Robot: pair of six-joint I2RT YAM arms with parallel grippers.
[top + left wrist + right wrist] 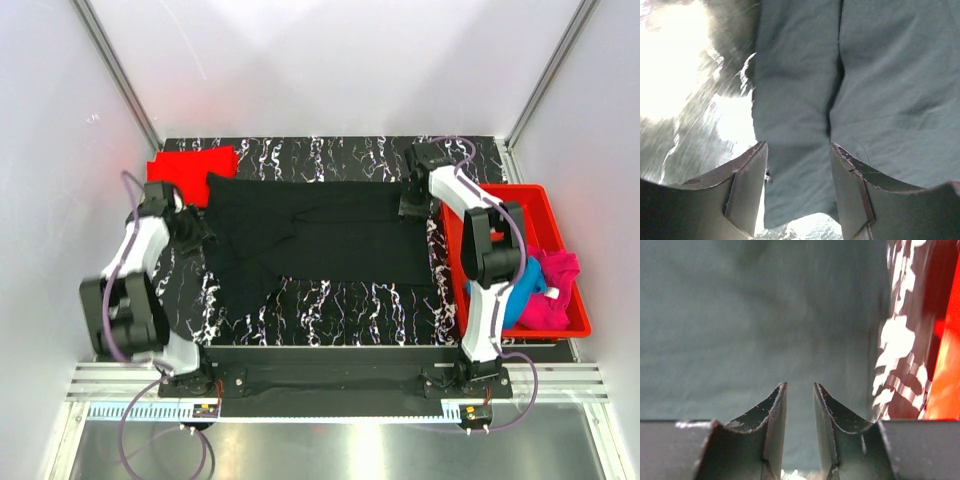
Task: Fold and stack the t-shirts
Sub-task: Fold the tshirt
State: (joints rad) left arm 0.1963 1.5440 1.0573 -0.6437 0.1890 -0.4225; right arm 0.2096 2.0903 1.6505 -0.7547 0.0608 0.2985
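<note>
The black t-shirt (320, 240) lies spread across the middle of the marbled table. My left gripper (200, 235) is at its left edge. In the left wrist view this gripper (797, 146) is open, with a flap of the black t-shirt (880, 75) lying between its jaws. My right gripper (412, 205) is at the shirt's back right edge. In the right wrist view it (800, 385) stands narrowly open over the black t-shirt (740, 315), whose edge runs between the jaws. A folded red t-shirt (192, 170) lies at the back left. The bright blue t-shirt (528, 290) and the magenta t-shirt (555, 295) lie in the bin.
A rigid red plastic bin (520, 192) stands at the table's right edge, close to the right arm; it also shows in the right wrist view (945, 370). White walls close in the back and both sides.
</note>
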